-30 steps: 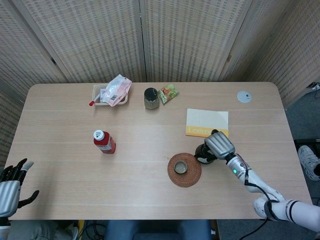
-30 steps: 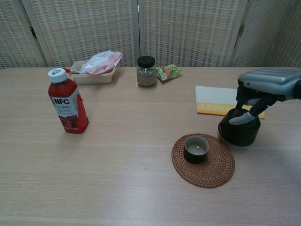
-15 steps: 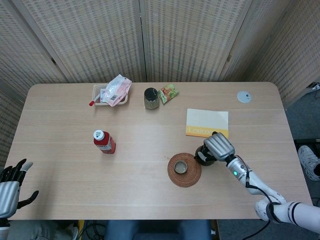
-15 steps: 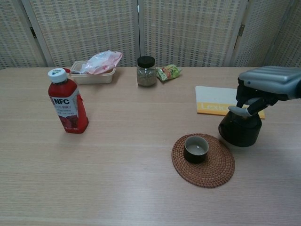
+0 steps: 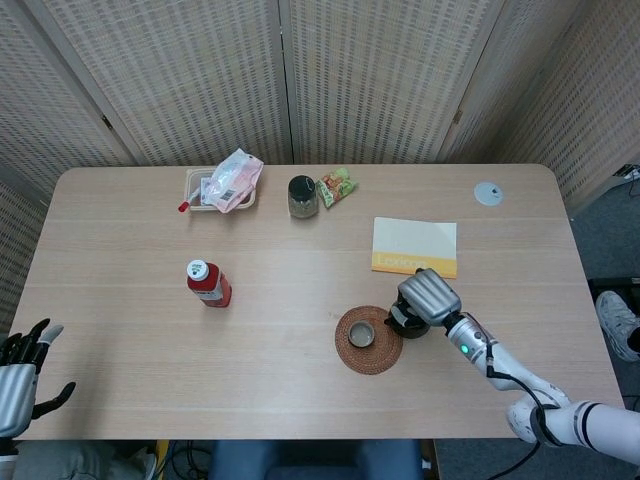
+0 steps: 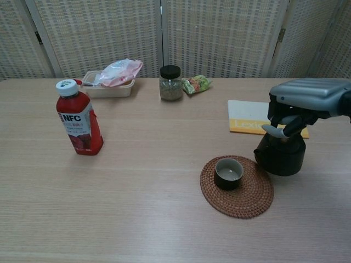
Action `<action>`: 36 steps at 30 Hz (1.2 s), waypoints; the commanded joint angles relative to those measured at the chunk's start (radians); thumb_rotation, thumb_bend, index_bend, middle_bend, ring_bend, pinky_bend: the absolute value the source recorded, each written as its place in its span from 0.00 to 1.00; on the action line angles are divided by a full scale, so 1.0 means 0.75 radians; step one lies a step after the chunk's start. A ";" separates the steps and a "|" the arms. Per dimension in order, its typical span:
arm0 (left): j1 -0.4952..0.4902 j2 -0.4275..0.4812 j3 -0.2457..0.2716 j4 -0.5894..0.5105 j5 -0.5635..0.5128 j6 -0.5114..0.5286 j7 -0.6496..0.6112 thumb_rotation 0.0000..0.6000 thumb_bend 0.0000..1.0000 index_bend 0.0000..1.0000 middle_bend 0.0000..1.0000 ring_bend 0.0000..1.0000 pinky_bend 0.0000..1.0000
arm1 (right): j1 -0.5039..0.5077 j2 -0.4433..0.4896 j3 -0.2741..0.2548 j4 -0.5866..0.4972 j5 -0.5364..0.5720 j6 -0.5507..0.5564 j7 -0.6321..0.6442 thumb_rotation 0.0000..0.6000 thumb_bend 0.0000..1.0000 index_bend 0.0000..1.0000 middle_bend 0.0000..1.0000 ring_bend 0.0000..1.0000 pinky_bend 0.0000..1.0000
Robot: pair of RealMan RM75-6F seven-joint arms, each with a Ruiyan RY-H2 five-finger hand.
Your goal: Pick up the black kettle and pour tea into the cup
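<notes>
Right robot hand (image 6: 299, 107) grips the black kettle (image 6: 281, 154) from above, fingers closed around its top. Kettle sits just right of the cup (image 6: 228, 172), at the edge of the woven coaster (image 6: 241, 200); can't tell if it's clear of the desk (image 6: 137, 181). Left robot hand (image 5: 18, 372) is off the near-left corner, fingers spread, holding nothing. Advice: keep the grip firm, bring the spout over the cup's middle, tilt slowly towards it.

The right hand (image 6: 299, 107), gripping the kettle (image 6: 279, 154) from above, still has it just beside the woven mat (image 6: 237, 187) holding the cup (image 6: 228, 173).
</notes>
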 commanded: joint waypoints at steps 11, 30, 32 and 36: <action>0.008 -0.004 0.001 0.013 -0.004 0.004 -0.008 1.00 0.22 0.14 0.06 0.16 0.09 | 0.043 -0.021 0.015 -0.013 0.018 -0.035 -0.035 0.74 0.54 0.98 0.98 0.86 0.53; 0.016 -0.006 0.001 0.026 -0.008 0.007 -0.023 1.00 0.22 0.14 0.06 0.16 0.09 | 0.125 -0.032 0.017 -0.054 0.020 -0.095 -0.129 0.74 0.54 0.98 0.98 0.86 0.53; 0.018 -0.006 0.001 0.027 -0.008 0.009 -0.025 1.00 0.22 0.14 0.06 0.16 0.09 | 0.136 -0.024 0.019 -0.059 0.026 -0.105 -0.151 0.74 0.54 0.98 0.98 0.86 0.53; 0.023 -0.007 0.002 0.027 -0.010 0.011 -0.026 1.00 0.22 0.14 0.06 0.16 0.09 | 0.165 -0.006 0.020 -0.075 0.047 -0.131 -0.215 0.74 0.54 0.98 0.98 0.86 0.53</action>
